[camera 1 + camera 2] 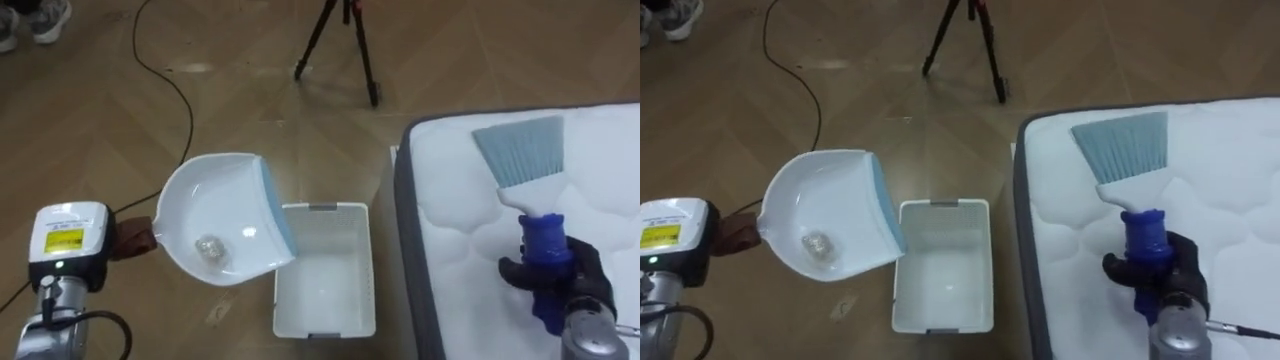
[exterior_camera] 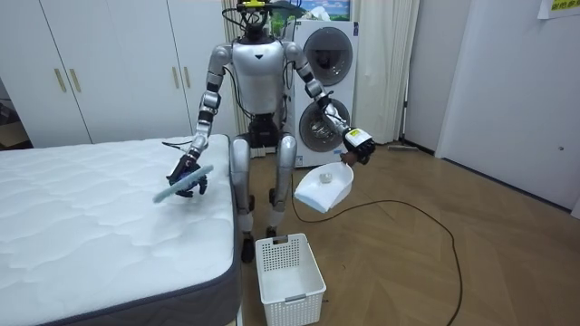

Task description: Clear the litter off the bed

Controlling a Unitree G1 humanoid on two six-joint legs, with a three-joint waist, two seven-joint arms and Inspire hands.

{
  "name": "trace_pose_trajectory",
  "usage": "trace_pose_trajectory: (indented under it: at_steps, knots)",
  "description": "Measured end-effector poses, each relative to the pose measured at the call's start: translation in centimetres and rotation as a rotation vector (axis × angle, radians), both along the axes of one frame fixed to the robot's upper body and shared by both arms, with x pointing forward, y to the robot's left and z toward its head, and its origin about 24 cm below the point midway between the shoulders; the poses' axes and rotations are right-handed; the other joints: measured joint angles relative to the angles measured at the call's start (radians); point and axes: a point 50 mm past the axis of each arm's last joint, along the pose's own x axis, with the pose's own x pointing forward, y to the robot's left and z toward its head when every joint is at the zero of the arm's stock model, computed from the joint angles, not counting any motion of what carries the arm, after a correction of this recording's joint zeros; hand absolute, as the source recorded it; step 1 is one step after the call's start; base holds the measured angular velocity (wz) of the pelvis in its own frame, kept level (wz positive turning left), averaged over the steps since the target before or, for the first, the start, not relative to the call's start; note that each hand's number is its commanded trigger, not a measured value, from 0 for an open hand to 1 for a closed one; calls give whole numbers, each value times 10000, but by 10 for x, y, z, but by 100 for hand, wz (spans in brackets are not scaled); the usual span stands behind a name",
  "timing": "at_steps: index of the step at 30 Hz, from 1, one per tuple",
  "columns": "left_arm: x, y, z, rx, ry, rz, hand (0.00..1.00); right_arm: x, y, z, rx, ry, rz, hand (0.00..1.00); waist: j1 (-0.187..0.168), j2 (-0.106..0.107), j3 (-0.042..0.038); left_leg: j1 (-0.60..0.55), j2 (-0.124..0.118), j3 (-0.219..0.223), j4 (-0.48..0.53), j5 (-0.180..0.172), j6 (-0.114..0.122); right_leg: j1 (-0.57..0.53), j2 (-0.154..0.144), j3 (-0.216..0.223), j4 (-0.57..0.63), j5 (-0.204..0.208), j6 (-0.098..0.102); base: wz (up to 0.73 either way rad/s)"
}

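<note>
Blue brush (image 1: 520,155) clasped in right hand (image 1: 590,272) over mattress (image 1: 450,200) | left hand (image 1: 130,240) grips dustpan (image 1: 215,215)

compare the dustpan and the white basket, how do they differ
The dustpan hangs in the air, the basket stands on the floor. The dustpan is rounded and blue-edged, the basket rectangular with perforated walls. The dustpan holds a small scrap, the basket looks empty. Both are white.

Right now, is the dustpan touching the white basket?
Apart. The room view shows the dustpan held up in the left hand, with a strip of floor visible between it and the basket below.
</note>
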Motion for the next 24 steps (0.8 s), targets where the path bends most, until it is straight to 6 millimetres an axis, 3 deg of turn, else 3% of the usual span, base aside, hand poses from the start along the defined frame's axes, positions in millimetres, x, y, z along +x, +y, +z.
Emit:
trace_pose_trajectory:
  at_steps: [2,3,4,5,6,7,9,13,18,24]
  knots:
    - [2,1,2,170,-7,-83,100,2,-1,-1,-21,55,-40,0,-67,23,12,-242,-4,527,86,173,-283,-283,-194,7,302,-35,-24,14]
    - [6,-1,3,235,-44,-236,100,2,-2,-2,-39,142,-113,0,-212,-3,47,-814,-29,1068,832,373,-692,-306,-414,250,328,-85,-29,43]
    - [12,-4,5,261,-90,-398,100,1,-3,-3,-60,206,-205,0,-196,-114,123,-1228,35,1354,1277,258,-577,-352,-484,540,394,-129,42,55]
    - [22,-6,13,372,-277,-747,100,0,-4,-3,-69,243,-308,0,-189,22,69,-1897,735,1453,1017,173,-348,-725,-397,644,830,-226,166,51]
    - [34,-5,24,666,-514,-1154,100,1,-3,-3,24,195,-346,0,-195,-1,94,-2595,1390,1595,1390,455,-9,-1258,-390,776,1600,-719,383,49]
    - [37,-6,27,861,-566,-1412,100,4,-4,-1,0,104,-304,0,-175,-23,105,-2823,1368,1956,1635,422,379,-1660,-501,787,1996,-973,529,30]
    - [33,-3,25,1126,-373,-1540,100,8,-3,1,-7,11,-251,0,-111,-9,113,-2937,1348,2136,1541,398,506,-1881,-602,648,1987,-1005,553,-12]
    - [30,4,27,1712,-191,-1690,100,16,-1,6,-42,-175,-137,0,-181,111,131,-3041,1358,2211,1468,414,521,-2000,-640,255,2014,-1008,379,-9]
    - [31,5,29,1917,-279,-1884,100,19,0,9,-202,-243,167,0,-294,333,105,-3040,1351,2283,1454,467,483,-2125,-762,260,2216,-1045,291,-2]
    - [31,3,30,1988,-284,-2062,100,18,1,8,-258,-196,327,0,-420,338,101,-3032,1355,2314,1437,481,466,-2126,-763,258,2202,-1084,283,0]
